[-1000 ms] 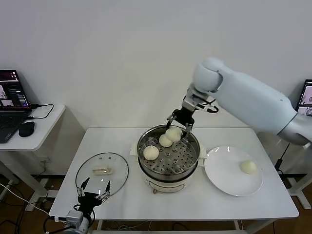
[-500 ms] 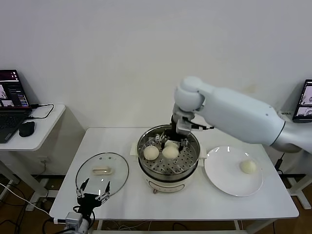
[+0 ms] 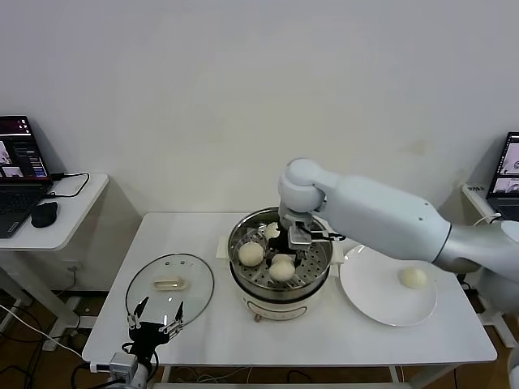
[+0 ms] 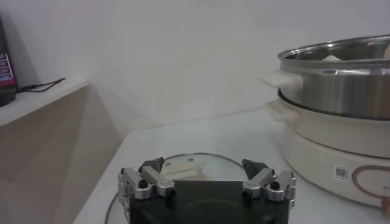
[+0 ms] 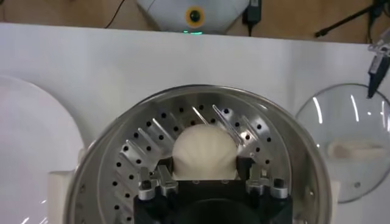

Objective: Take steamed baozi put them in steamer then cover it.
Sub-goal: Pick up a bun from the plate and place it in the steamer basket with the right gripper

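Down in the middle of the frame, the right gripper (image 3: 285, 253) reaches into the steamer (image 3: 280, 279), its jaws pinching one steamed baozi (image 3: 281, 267) from both sides; the right wrist view shows that bun (image 5: 204, 152) sitting on the perforated tray between the two fingers. Two more baozi lie in the steamer, one (image 3: 250, 254) toward its left side and one (image 3: 272, 231) at the back, partly hidden by the wrist. The right arm stretches in from the right edge of the frame across the white plate (image 3: 369, 296), which sits just right of the steamer and carries the fourth baozi (image 3: 413, 277). Left of the steamer, the cover (image 3: 169, 288) lies flat on the tabletop (image 3: 324, 340), handle up. At the lower left of the frame the left gripper (image 3: 154, 320) hangs at the near edge of the cover, its jaws spread wide and empty. A side table with a laptop (image 3: 20, 166) stands at the far left.
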